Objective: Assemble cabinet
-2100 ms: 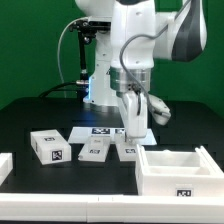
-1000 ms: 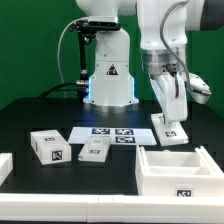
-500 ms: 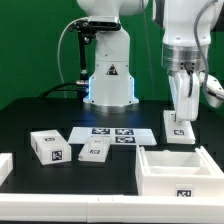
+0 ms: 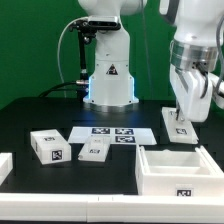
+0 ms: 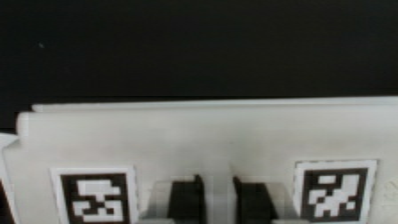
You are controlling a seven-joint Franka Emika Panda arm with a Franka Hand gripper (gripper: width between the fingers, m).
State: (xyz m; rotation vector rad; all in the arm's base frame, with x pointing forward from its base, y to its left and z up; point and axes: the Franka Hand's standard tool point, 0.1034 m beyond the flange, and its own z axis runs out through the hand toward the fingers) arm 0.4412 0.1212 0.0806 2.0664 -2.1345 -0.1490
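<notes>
The cabinet body (image 4: 166, 180) is a large white open box with a tag on its front, at the front of the exterior view's right. My gripper (image 4: 184, 112) hangs above and behind it, shut on a flat white panel (image 4: 180, 128) with a tag, held tilted over the table. In the wrist view the panel (image 5: 196, 140) fills the lower half, with a tag on each side. The dark fingertips (image 5: 176, 200) pinch its middle rib at my gripper (image 5: 217, 198).
The marker board (image 4: 113, 134) lies flat mid-table. A white tagged block (image 4: 48, 146) and a smaller tagged piece (image 4: 95, 150) sit to the exterior view's left. Another white part (image 4: 5, 164) shows at the left edge. The robot base (image 4: 108, 75) stands behind.
My gripper has carried the white panel from the table's middle, near the marker board, up and over to the exterior view's right, behind the cabinet body. The other parts have not moved.
</notes>
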